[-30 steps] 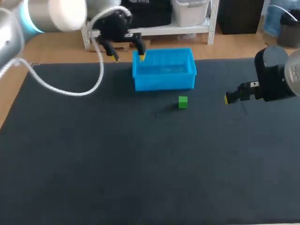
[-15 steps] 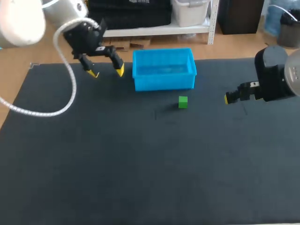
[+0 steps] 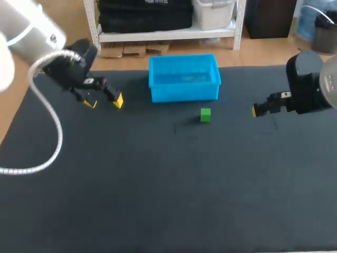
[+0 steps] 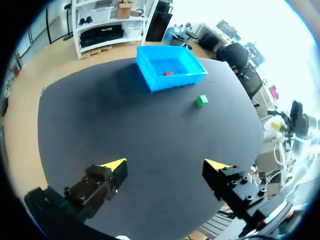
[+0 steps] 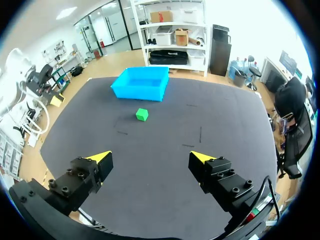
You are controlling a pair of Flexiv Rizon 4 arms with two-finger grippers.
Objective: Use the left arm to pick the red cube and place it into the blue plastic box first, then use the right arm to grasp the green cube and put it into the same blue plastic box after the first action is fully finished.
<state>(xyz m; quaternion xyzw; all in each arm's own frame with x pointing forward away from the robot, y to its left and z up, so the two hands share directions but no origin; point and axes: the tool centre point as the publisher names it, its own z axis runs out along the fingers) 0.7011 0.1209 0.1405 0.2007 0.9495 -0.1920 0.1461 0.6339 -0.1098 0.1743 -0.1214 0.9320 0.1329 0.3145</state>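
Note:
The red cube [image 4: 169, 73] lies inside the blue plastic box [image 3: 184, 77] [image 4: 170, 66] [image 5: 140, 83] at the table's back middle; only the left wrist view shows it. The green cube [image 3: 205, 114] [image 4: 201, 100] [image 5: 142, 114] sits on the black mat just in front of the box. My left gripper [image 3: 103, 102] [image 4: 165, 164] hangs open and empty over the mat, left of the box. My right gripper [image 3: 255, 110] [image 5: 150, 156] stands open and empty at the right side, well to the right of the green cube.
The black mat [image 3: 168, 179] covers the whole table. A white cable [image 3: 50, 132] loops from my left arm over the mat's left part. Small faint marks show on the mat near the green cube.
My left arm has swung away from above the box's back left corner, leftward and toward the table's front, with its fingers open. The right arm and the green cube have stayed put.

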